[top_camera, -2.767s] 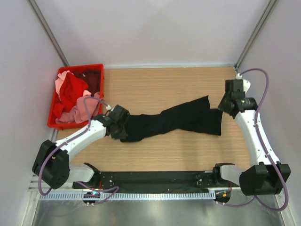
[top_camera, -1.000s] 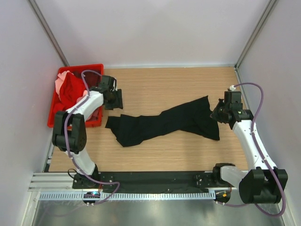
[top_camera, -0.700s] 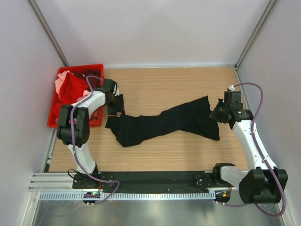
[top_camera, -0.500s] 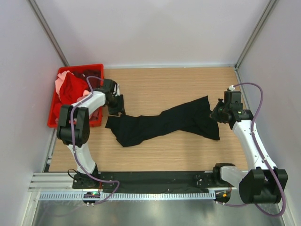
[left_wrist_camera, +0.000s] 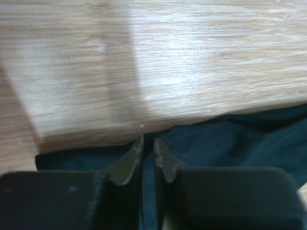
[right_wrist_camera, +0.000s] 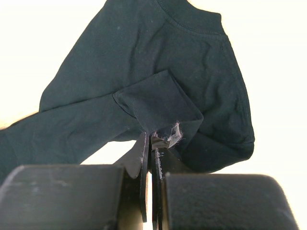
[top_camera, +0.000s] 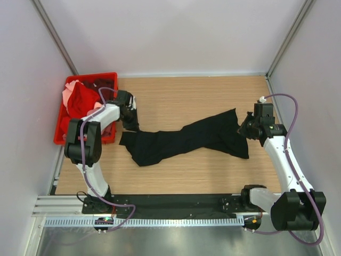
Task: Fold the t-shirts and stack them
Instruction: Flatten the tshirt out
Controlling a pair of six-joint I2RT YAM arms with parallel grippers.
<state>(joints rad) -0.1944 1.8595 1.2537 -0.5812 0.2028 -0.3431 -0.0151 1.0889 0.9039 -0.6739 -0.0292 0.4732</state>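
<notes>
Noting change: the left claw [left_wrist_camera: 148, 147] has dropped from beside the crate [top_camera: 91, 76] onto the shirt [top_camera: 186, 137] edge, narrowing to a pinch. The right claw [right_wrist_camera: 151, 139] pinches a sleeve fold. Shirt lies stretched between both claws; I judge spreading comes next.

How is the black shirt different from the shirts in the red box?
The black shirt is black; the box shirts are red, pink and maroon. The black shirt lies stretched out on the table; the box shirts sit bunched in the red box. All are soft cloth.
</notes>
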